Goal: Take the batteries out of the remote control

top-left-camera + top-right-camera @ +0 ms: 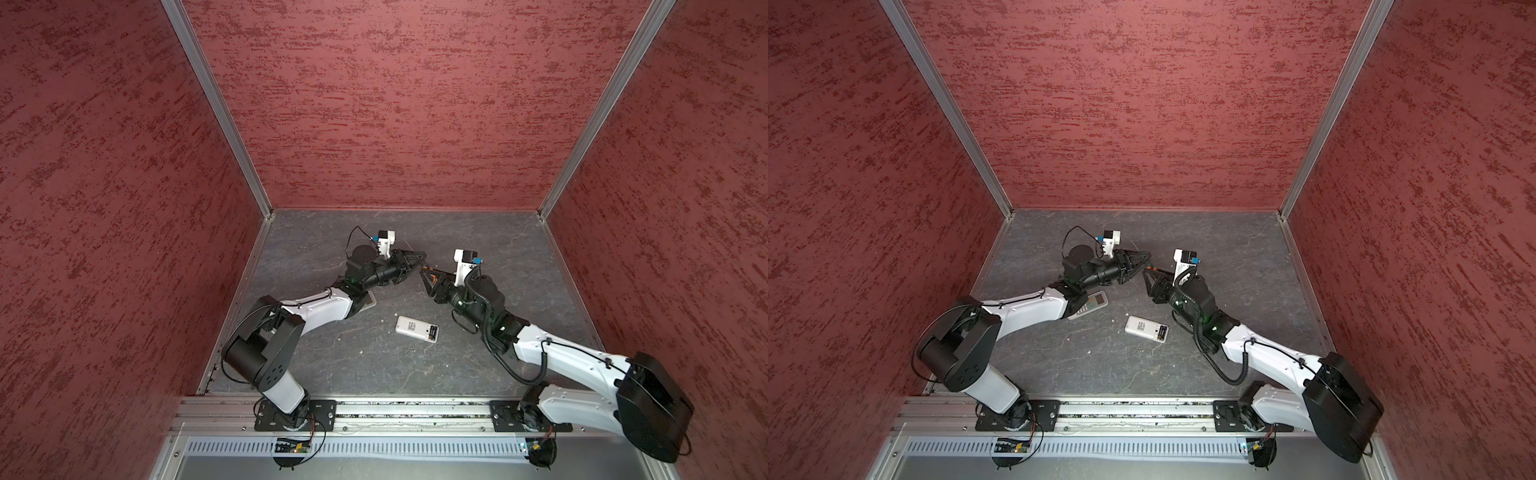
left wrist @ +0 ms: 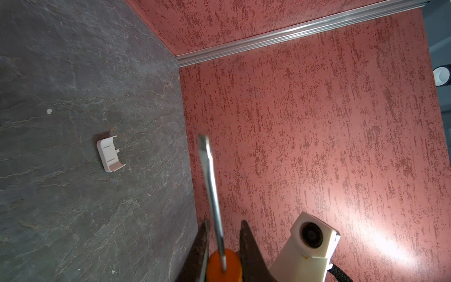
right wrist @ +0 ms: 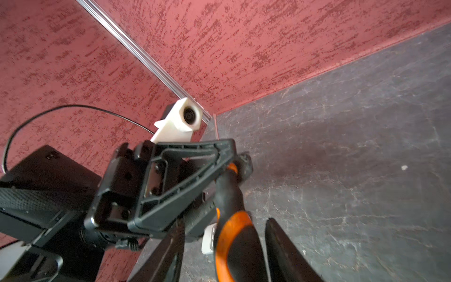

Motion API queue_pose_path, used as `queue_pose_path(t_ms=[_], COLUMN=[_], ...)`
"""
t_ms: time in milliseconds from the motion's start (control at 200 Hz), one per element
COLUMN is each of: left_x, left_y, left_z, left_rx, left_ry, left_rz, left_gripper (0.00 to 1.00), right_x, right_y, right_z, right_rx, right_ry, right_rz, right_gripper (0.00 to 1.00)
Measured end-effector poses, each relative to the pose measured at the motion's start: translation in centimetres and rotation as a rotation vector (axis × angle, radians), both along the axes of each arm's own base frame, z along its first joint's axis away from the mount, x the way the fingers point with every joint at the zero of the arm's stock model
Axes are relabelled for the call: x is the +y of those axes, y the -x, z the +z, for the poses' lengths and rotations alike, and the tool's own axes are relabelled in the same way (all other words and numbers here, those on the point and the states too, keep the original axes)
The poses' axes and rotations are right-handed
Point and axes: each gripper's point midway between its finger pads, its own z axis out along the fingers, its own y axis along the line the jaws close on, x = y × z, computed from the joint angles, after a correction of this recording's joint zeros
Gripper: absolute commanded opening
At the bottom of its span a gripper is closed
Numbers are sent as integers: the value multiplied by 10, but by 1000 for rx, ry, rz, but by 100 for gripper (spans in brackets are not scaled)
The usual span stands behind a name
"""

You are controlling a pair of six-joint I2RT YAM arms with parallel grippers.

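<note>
**Top views.** The left gripper (image 1: 419, 259) and right gripper (image 1: 426, 275) meet tip to tip in the air over the rear of the table (image 1: 374, 365). The remote control (image 1: 411, 326) lies flat on the table, well apart from both grippers and on the side toward the arm bases. Its long axis runs across the view. The batteries (image 1: 433, 332) sit in the uncovered bay at the end facing the right arm, which is judged the nearer arm. A second remote (image 1: 1094, 305) lies partly under the left arm.

**Left wrist view.** The left jaws are clamped on the screwdriver (image 2: 212, 195) at its orange collar. The blade points toward the enclosure wall (image 2: 317, 134), and the remote control is not in this view. A loose white cover (image 2: 109, 153) lies on the table.

**Right wrist view.** The screwdriver handle passes between the right jaws, which stand apart with a gap on each side. No grip is seen. The coming move is judged to require turning the blade down and back toward the bay.
</note>
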Motion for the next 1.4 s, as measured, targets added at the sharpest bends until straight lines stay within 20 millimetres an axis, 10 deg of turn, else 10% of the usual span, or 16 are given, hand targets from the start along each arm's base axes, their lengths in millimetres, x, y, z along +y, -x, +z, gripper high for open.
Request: queue_pose_path(t_ms=[827, 1107, 1398], left_x=[-4, -3, -3], left_y=[5, 5, 5], left_z=[4, 3, 4], left_rx=[3, 6, 5], left_ry=[13, 16, 17], left_rz=[20, 25, 30], left_gripper=[0, 0, 0], right_x=[-1, 0, 1], right_y=[-11, -11, -12], right_z=[2, 2, 4], right_rx=[-7, -5, -9], right_ry=[-2, -9, -25], right_rz=[-18, -16, -13], right_gripper=[24, 34, 11])
